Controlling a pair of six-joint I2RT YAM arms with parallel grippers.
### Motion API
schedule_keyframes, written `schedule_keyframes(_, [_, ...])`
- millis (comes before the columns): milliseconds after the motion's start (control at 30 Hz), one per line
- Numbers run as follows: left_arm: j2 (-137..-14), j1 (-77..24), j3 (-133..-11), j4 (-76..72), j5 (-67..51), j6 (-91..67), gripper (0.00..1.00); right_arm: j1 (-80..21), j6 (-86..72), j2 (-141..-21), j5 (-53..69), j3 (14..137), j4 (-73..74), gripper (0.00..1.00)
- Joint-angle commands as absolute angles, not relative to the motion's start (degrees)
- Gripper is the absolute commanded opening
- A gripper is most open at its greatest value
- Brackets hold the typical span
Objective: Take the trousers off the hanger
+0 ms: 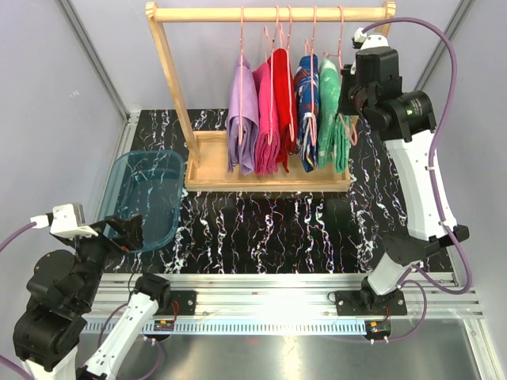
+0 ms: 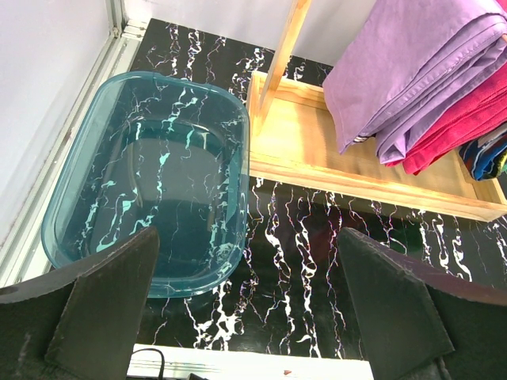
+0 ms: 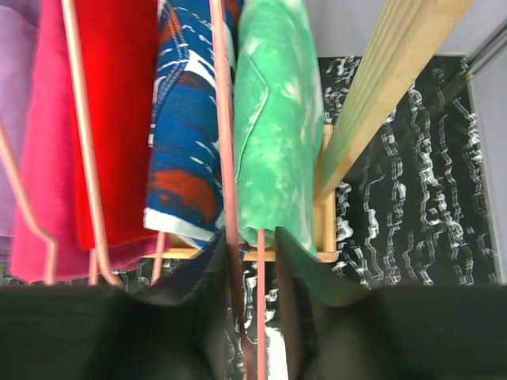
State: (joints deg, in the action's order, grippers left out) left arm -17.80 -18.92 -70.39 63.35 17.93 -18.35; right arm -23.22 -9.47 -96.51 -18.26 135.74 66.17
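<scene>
I see soft matt cloth on the mint trousers (image 3: 277, 119) and the navy pair (image 3: 186, 119); pale smooth wood — the rack (image 1: 269, 13); glossy teal plastic bin (image 2: 158, 158); shiny marbled counter (image 2: 301, 261).

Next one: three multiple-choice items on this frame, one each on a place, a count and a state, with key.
1. Where on the rack does the mint green pair hang? A. the robot's right end B. the middle C. the robot's left end
2. How many pairs hang there? A. three B. five C. seven
3. The left fingers are: A. wide open, empty B. shut on a hanger C. shut on cloth
Key: 1 A, nothing hangs beyond it; 2 B, lilac pair, pink pair, red pair, navy pair, plus mint; 3 A, nothing is between them.
</scene>
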Motion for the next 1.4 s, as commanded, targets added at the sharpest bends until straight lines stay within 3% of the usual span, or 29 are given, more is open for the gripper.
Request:
schedule_keyframes(0, [-18.63, -19.07, -70.84, 62.14, 16.88, -17.05, 0.99, -23.47, -7.47, -97.82, -21.27, 138.68, 63.99, 0.23])
schedule_keyframes(67, [-18.72, -19.07, -70.75, 62.14, 16.87, -17.05, 0.99, -23.38, -6.86, -98.0, -20.66, 138.87, 62.85, 0.12])
schedule_keyframes(100, [-18.55, -19.07, -70.58, 62.14, 16.7, -16.96, 0.99, -23.38, -6.51, -97.74, -20.65, 138.61, 62.23, 0.0])
schedule_keyframes(267, [-18.54, -19.07, -69.7, 61.53, 15.47, -17.14, 0.99, -23.38, -5.01, -92.47, -20.48, 133.43, 50.15, 0.0])
schedule_keyframes(433, [-19.42, -19.07, -68.82, 59.6, 12.14, -17.67, 0.99, -23.38, -3.96, -82.1, -22.41, 118.23, 30.53, 0.0])
schedule_keyframes(567, [-19.6, -19.07, -67.77, 57.22, 9.5, -17.32, 0.99, -23.47, -3.34, -79.89, -21.8, 116.01, 22.43, 0.0])
schedule_keyframes(1000, [-23.11, -19.07, -67.94, 49.93, 4.31, -15.64, 0.99, -23.47, -2.02, -79.37, -19.95, 119.53, 16.08, 0.0])
schedule_keyframes(1367, [-30.49, -19.07, -73.73, 41.14, -5.52, -19.76, 0.99, -23.47, -6.15, -65.33, -13.8, 111.64, 27.13, 0.0])
